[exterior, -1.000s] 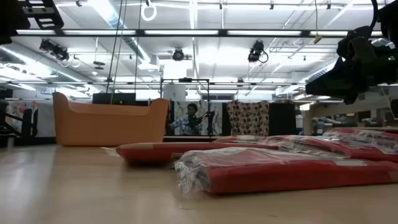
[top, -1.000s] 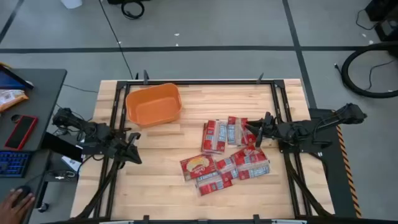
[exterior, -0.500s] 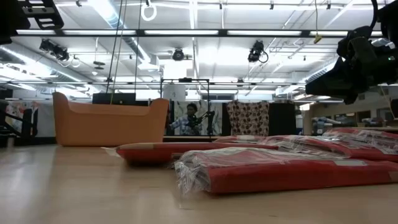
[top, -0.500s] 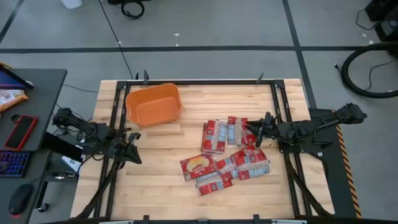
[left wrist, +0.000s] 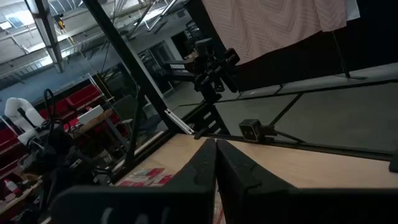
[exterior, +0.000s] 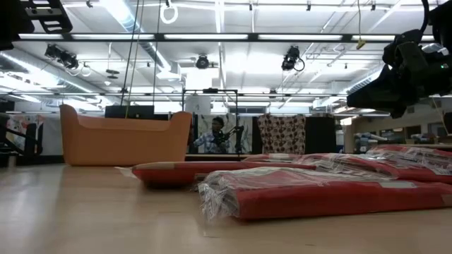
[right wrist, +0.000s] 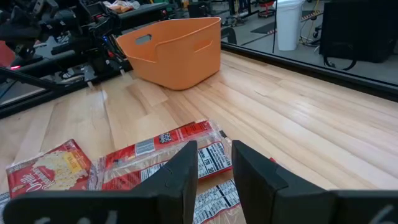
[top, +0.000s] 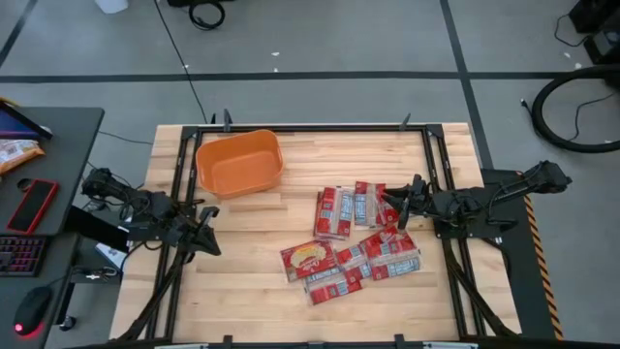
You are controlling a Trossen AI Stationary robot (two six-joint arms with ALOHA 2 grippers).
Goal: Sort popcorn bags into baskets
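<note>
Several red popcorn bags [top: 354, 242] lie flat in a loose, overlapping cluster on the table's right half; one shows yellow popcorn [top: 308, 258]. The orange basket [top: 239, 163] stands at the far left with nothing visible inside. My right gripper [top: 405, 204] hovers open above the cluster's right edge, with bags [right wrist: 155, 149] below and ahead of its fingers, and touches nothing. It hangs clear above the bags [exterior: 318, 194] in the low view. My left gripper [top: 211, 230] waits shut at the table's left edge, fingers together [left wrist: 216, 158].
Black frame rails [top: 184, 194] run along the table's edges. Bare wood lies between the basket and the bags [top: 271, 223]. A desk [top: 39, 194] with a phone and keyboard stands left of the table. A person sits far behind the table [exterior: 215, 134].
Both arms have kept still and the bags have not moved. A person's hand at the desk left of the table has withdrawn out of view.
</note>
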